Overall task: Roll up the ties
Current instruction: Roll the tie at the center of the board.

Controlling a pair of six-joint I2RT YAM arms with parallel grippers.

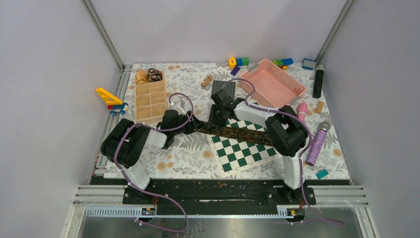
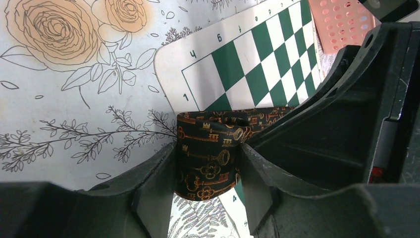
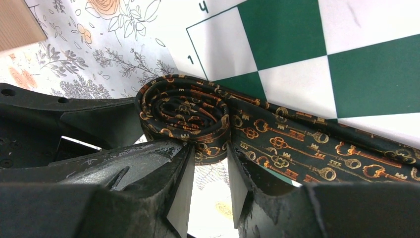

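The coil of the dark, gold-keyed cloth tie (image 2: 208, 131) is pinched by left gripper (image 2: 208, 161), with right gripper (image 3: 210, 151) letting go; its flat length is laid rightward.

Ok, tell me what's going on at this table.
Both arms are rolling a dark key-patterned tie. One end is already wound into a coil at the chessboard corner. The left gripper clamps it across its sides, and the right gripper is letting go of its edge. The rest of the tie lies flat across the board, not yet rolled.
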